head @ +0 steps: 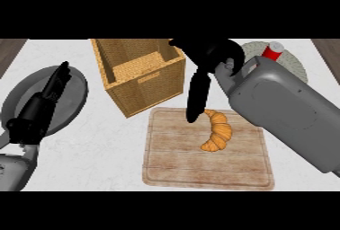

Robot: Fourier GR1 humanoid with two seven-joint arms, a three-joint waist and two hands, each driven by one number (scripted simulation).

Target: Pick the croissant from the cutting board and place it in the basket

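Croissant (218,131) lies on cutting board (208,148), approx centre-right; right hand (203,58) hangs at its 11 o'clock, fingers (194,101) straight, nothing held. Risk: croissant could be nudged toward 5 o'clock if closed off-centre; basket (138,74) wall could be clipped. Left hand (40,112) rests spread at 9 o'clock.

grey plate (73,96), red can (272,50)

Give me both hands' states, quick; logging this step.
Left hand: open, holding nothing, over the grey plate.
Right hand: open, holding nothing, fingers by the croissant.
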